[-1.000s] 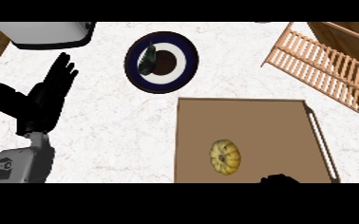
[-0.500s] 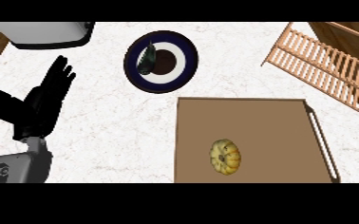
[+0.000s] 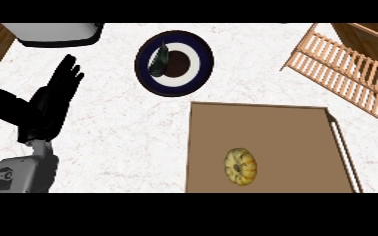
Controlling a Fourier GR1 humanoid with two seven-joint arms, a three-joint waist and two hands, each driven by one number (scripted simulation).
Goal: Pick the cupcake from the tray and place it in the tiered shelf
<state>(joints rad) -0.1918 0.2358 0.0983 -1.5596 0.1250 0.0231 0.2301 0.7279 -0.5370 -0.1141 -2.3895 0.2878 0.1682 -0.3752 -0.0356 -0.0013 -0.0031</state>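
Right hand has gone out of view: a second ago a dark bit of it poked in at the bottom edge just below the tray, half a second ago it was already out, and now nothing of it shows, so can't tell its state. Means the reach for the cupcake hasn't started, or the arm pulled back; pick step not yet done, by my read.

Left hand (image 3: 53,97) at the left side, fingers straight and pointing up, released, holding nothing. It sits about where it was, only drifted a touch; looks like it's just resting.

Cupcake (image 3: 241,165) lies untouched on the brown tray (image 3: 295,130), well to the right of the left hand and lower, same spot as before. Nothing touching it.

Tiered shelf (image 3: 336,67), wooden slats, is far right of the hand and up toward the top corner, beyond the tray's far edge. Cupcake is well apart from it.

Also there: dark blue plate (image 3: 174,63) with a white ring and something dark on it, up and right of the left hand, apart from the tray. Grey-white object (image 3: 55,32) just above the hand at the top edge.

Whole task remains: grasp, lift, carry to shelf.
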